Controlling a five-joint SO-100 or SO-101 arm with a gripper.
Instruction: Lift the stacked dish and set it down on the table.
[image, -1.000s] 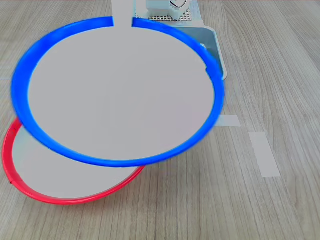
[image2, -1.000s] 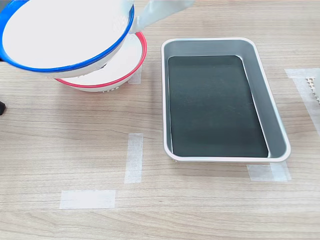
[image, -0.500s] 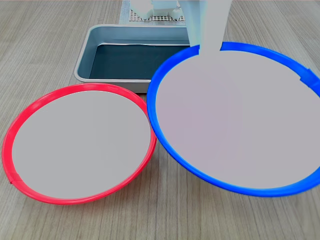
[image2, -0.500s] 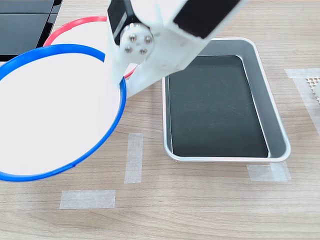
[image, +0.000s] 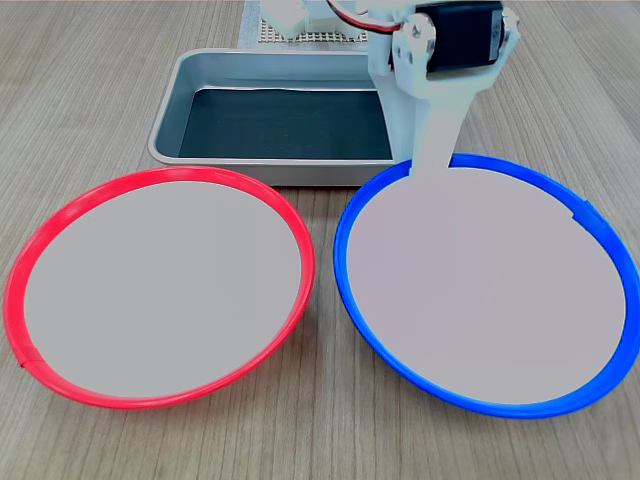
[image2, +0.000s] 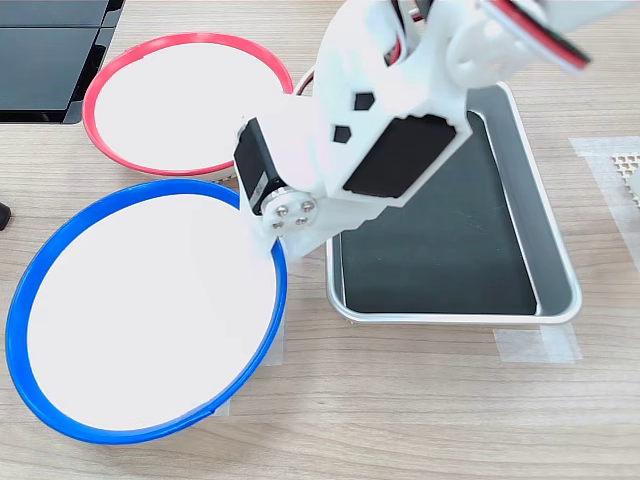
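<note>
On the first exterior view's left the red-rimmed plate (image: 158, 286) lies alone on the table (image: 330, 430), fully uncovered now, where a second ago the stacked dish (image: 490, 285) hung tilted over it. Further right, that blue-rimmed dish has swung across and come down beside the red one, close but apart, and looks level, either resting on the wood or just above it; half a second back it was still higher and tipped. Behind both sits the metal tray (image: 172, 90). At the dish's far rim the gripper (image: 430, 165) still pinches the edge, one pale finger lying on the dish's inner face. To my eye the carry is done; what remains is letting go and backing the arm away without dragging the dish
</note>
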